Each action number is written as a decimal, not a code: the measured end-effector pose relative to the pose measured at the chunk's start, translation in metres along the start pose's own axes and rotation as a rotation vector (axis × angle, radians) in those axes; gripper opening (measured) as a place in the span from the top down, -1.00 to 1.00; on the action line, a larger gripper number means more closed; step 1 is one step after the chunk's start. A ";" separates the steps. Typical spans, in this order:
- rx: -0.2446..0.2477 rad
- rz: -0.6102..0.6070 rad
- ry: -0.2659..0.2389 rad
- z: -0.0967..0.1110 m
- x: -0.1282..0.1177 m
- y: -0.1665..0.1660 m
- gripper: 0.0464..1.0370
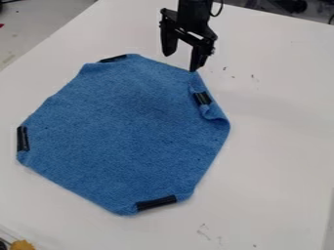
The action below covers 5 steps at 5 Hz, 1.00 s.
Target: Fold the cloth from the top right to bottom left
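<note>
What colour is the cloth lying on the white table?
The cloth is blue, seen best in the camera view.

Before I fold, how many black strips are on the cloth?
4 on the blue cloth: one black strip at the top, another at the left, a third at the bottom, the fourth at the upper right. Any underneath would be hidden.

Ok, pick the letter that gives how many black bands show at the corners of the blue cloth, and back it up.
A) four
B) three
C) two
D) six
A: the blue cloth has one black band at its top left, another at the upper right, a third at the far left and a fourth at the bottom.
</note>
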<state>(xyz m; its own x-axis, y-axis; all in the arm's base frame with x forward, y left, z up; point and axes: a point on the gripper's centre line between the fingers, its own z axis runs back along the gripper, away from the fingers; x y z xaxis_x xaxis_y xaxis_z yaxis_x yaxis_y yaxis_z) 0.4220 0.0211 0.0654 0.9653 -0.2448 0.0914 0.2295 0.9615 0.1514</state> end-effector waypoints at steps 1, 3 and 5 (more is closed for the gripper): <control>0.021 0.012 -0.005 -0.014 -0.007 -0.015 -0.93; 0.069 0.016 -0.018 -0.024 -0.010 -0.016 -0.93; 0.032 0.009 -0.025 -0.025 0.001 -0.027 -0.93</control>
<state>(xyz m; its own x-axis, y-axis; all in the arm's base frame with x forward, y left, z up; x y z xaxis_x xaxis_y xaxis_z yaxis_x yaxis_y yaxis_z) 0.4197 -0.0017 0.0366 0.9638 -0.2397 0.1170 0.2165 0.9592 0.1819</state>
